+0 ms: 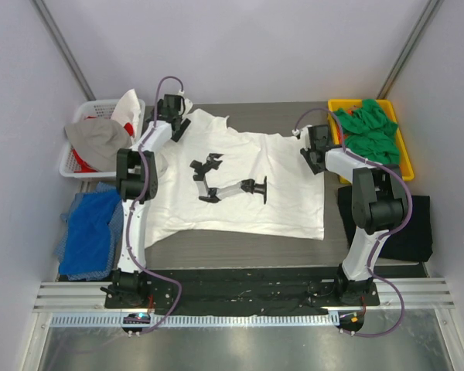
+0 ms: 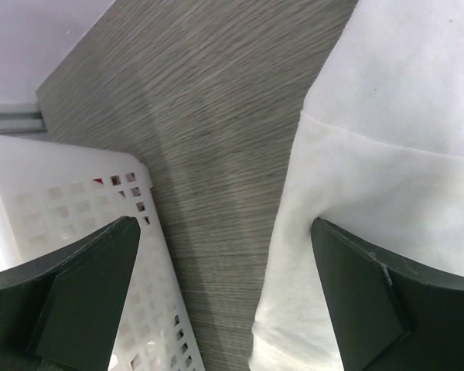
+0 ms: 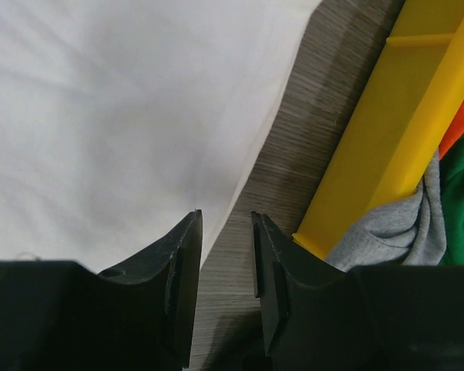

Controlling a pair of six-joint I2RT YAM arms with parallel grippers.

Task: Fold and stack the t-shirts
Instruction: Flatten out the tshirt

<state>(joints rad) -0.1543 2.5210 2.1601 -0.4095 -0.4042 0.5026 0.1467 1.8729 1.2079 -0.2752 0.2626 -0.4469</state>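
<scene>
my left gripper (image 2: pixel 224 232) has its jaws spread wide over the bare table (image 2: pixel 216 116), between the white basket (image 2: pixel 77 193) and a sleeve of the white t-shirt (image 2: pixel 387 170). my right gripper (image 3: pixel 226 220) shows only a narrow gap with wood grain visible in it and nothing pinched; the shirt's edge lies just beside one finger. the white t-shirt lies spread flat mid-table, black print (image 1: pixel 224 182) up. green t-shirts (image 1: pixel 367 131) sit in the yellow bin (image 1: pixel 336 104). a black t-shirt (image 1: pixel 406 228) lies beside the right arm.
</scene>
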